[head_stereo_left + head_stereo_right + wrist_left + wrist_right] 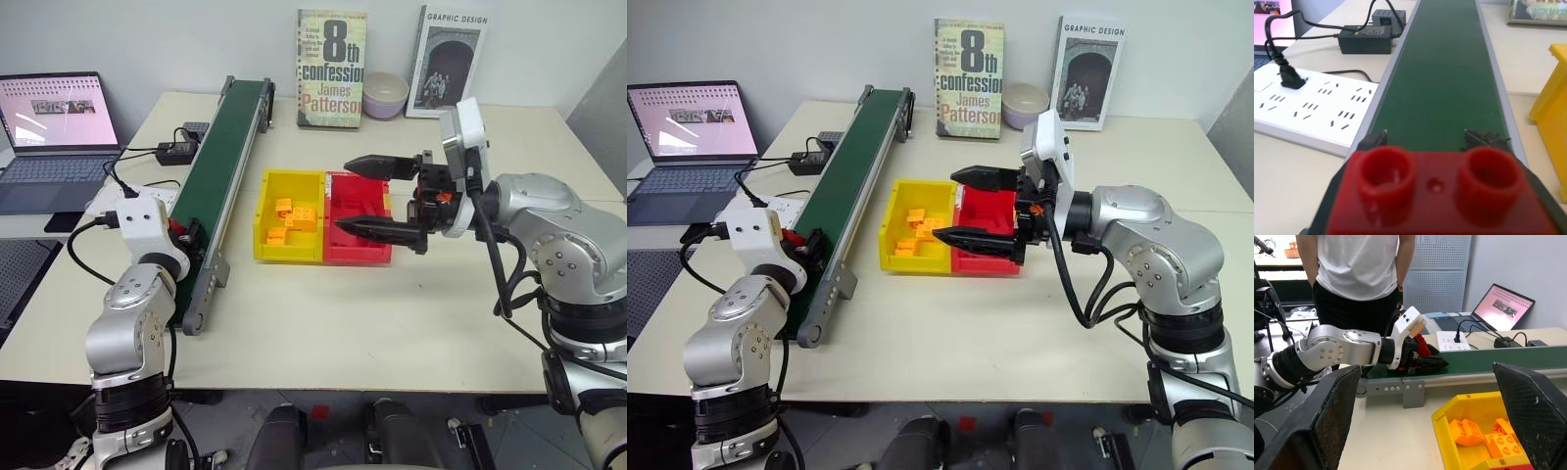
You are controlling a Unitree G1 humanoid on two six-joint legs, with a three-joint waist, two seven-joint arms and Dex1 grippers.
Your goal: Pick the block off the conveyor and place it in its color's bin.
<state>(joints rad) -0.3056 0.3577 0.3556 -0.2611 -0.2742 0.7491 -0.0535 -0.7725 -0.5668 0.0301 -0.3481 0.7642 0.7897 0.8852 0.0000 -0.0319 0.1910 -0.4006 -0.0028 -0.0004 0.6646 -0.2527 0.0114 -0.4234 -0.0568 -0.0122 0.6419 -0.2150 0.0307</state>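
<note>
Table (392,323): pale tabletop carrying the conveyor, bins, power strip, books and bowl. Conveyor (220,162): long dark green belt with grey side rails, running from the near left edge away toward the back of the table. Left gripper (1437,363): at the near end of the conveyor, pointing along the belt, fingers clamped together on the block (1437,193). Block: small bright red brick with two round studs on top, held between the left fingers just over the near end of the belt. Red bin (358,220): open tray, mid-table, right of the conveyor, joined side by side to the yellow bin (289,215). Yellow bin: holds several orange blocks (287,220). Right gripper (377,196): hovering above the red bin, pointing toward the conveyor, two black fingers spread wide apart, nothing between them. Power strip (1312,110): white, left of the conveyor, one black plug in it. Laptop (54,137): open, far left. Books (331,69): two, standing against the back wall, with a pale bowl (385,95) between them. Person (1359,274): white shirt, standing beyond the conveyor side of the table.
</note>
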